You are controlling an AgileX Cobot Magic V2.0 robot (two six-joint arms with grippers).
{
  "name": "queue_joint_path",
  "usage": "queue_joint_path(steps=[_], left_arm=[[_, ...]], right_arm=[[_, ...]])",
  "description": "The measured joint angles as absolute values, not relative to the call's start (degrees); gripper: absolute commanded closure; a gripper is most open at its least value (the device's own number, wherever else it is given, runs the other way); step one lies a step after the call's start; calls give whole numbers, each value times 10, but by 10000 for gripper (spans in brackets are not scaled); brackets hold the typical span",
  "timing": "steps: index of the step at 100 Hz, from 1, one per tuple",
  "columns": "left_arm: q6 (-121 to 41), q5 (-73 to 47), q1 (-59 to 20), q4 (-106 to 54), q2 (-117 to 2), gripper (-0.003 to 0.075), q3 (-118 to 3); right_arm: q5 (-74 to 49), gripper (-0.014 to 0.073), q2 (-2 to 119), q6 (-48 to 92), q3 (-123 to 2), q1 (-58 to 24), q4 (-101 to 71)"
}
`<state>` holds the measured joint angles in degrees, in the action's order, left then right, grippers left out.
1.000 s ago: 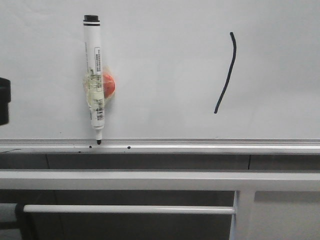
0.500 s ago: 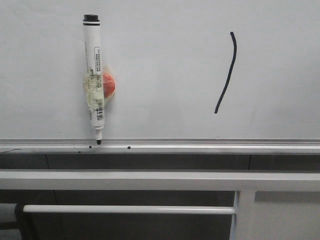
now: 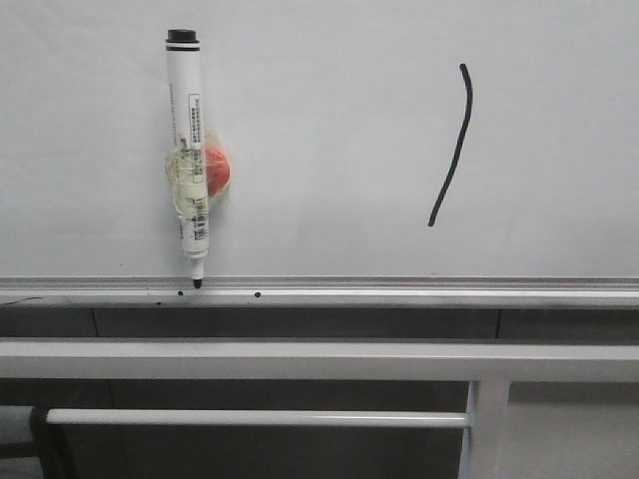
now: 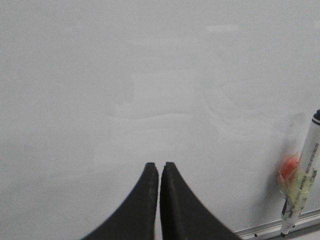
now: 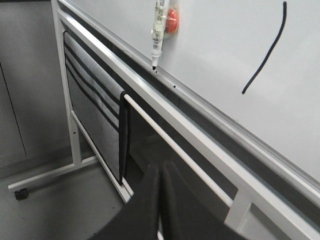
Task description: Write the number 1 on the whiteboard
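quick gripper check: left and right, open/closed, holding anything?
Left gripper: closed, holding nothing.
Right gripper: closed, holding nothing.

Bare whiteboard (image 3: 319, 140) lies open between marker pen (image 3: 187, 150) and number 1 (image 3: 454, 150).

The whiteboard (image 3: 319, 140) is plain glossy white with a silver bottom rail (image 3: 399, 291), and the number 1 (image 3: 451, 145) on it is a thin black stroke. The marker pen (image 3: 190, 150) is white with a black cap and black tip, it has yellowish clear tape around its middle, and a red-orange round magnet (image 3: 217, 170) is beside it. The frame bars (image 3: 300, 361) below are light grey, and the fingers (image 4: 150, 200) of both grippers are black.
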<state>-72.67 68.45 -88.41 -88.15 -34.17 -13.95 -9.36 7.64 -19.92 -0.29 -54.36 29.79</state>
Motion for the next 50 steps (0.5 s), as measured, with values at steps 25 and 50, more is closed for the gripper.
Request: queue_joint_path(steps=[25,50], left_arm=[[-734,687,-884,-882,-317,741,-139],[-735,688,-884,-882,-317,741,-139]], right_arm=[[-90,637,76,-199,-3,-544,298],[-89,637,76,-199,-3,-544,298]])
